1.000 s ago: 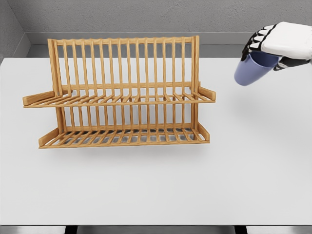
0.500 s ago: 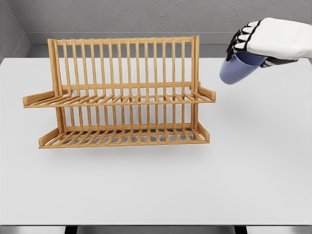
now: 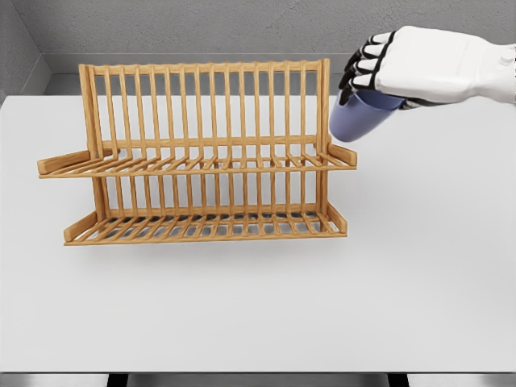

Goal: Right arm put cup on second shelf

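Nearest me the white bench lies flat, and on it stands the wooden dish rack, which I see in the same spot as in the earlier frames. Its lower shelf sits just above the bench and its second shelf runs across the middle of the upright slats. Beyond and above the rack's right end post, my right robot hand has travelled leftward from the picture's right edge. Its dark fingers are curled over the rim of the blue cup, gripping it. The cup hangs tilted, its base pointing down-left, just above the second shelf's right end, not touching it.
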`<control>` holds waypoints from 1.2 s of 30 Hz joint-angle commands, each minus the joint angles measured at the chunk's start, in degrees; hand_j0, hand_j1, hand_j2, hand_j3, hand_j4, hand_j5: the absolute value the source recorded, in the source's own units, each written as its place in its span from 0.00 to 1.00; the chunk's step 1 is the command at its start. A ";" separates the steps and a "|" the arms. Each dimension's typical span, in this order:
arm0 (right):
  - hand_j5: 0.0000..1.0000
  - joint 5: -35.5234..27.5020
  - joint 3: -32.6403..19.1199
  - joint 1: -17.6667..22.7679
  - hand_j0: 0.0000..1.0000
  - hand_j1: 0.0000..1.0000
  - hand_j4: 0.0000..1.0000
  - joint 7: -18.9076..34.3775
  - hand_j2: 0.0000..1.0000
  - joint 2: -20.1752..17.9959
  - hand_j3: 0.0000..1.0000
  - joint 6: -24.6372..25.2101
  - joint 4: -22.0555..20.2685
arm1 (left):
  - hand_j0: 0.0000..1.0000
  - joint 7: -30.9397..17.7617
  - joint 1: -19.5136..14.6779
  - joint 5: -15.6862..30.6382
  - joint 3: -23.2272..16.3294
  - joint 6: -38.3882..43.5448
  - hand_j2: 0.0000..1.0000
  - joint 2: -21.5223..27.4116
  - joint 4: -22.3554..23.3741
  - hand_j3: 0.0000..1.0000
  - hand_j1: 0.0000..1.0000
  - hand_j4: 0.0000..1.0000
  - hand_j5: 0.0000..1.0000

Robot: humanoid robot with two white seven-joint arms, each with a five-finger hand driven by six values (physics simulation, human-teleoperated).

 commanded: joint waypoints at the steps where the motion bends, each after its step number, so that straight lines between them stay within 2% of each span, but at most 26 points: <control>1: 0.65 -0.28 0.20 0.00 0.65 0.65 0.65 -0.04 0.65 0.62 0.65 0.16 -0.23 | 1.00 -0.02 0.00 0.03 0.02 -0.01 1.00 0.00 0.00 1.00 1.00 1.00 1.00; 13: 0.66 -0.28 4.42 -1.67 0.66 0.66 0.66 -0.04 0.66 2.91 0.66 0.16 -0.14 | 1.00 -0.02 0.09 0.03 0.02 -0.01 1.00 0.00 0.00 1.00 1.00 1.00 1.00; 27: 0.67 -0.19 9.17 -1.32 0.67 0.67 0.67 -0.04 0.67 2.64 0.67 0.16 -0.23 | 1.00 -0.02 0.00 0.03 0.02 -0.01 1.00 0.00 0.00 1.00 1.00 1.00 1.00; 28: 0.72 -0.19 8.99 -1.41 0.72 0.72 0.72 -0.04 0.72 2.56 0.72 0.16 -0.23 | 1.00 -0.02 0.00 0.03 -0.07 -0.01 1.00 0.00 0.00 1.00 1.00 1.00 1.00; 29: 1.00 -0.28 8.47 -1.58 1.00 1.00 1.00 -0.04 1.00 2.56 1.00 0.16 -0.23 | 1.00 -0.02 0.00 0.03 0.02 -0.01 1.00 0.00 0.00 1.00 1.00 1.00 1.00; 33: 1.00 -0.28 6.09 -2.20 1.00 1.00 1.00 -0.04 1.00 2.73 1.00 0.16 -0.23 | 1.00 -0.02 0.00 0.03 -0.07 -0.01 1.00 0.00 0.00 1.00 1.00 1.00 1.00; 36: 1.00 -0.28 0.82 -2.29 1.00 1.00 1.00 -0.04 1.00 2.38 1.00 0.16 -0.14 | 1.00 -0.02 0.00 0.03 0.02 -0.01 1.00 0.00 0.00 1.00 1.00 1.00 1.00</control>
